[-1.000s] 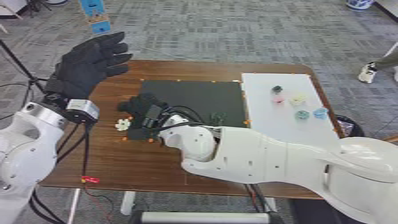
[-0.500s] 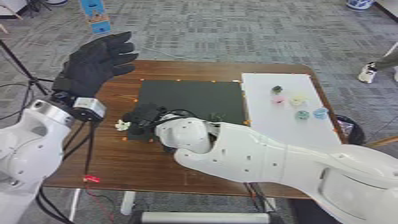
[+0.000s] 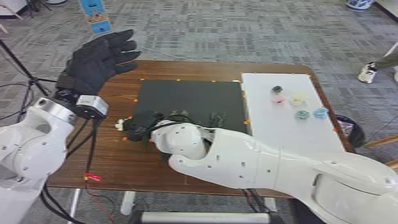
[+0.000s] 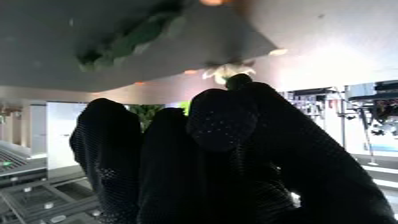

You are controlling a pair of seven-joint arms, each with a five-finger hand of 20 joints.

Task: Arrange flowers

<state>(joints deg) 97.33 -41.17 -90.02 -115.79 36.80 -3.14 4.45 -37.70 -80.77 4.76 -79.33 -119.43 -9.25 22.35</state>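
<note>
Locating the white-petaled flower (image 3: 120,124), we find it beside the flat dark mat (image 3: 191,94) on the wooden table (image 3: 133,162) — black-fabric right hand (image 3: 140,126) at it, grip undeterminable — and our left hand (image 3: 91,66) open.

- No text, label, brand, number or sign could be read in the two views.
</note>
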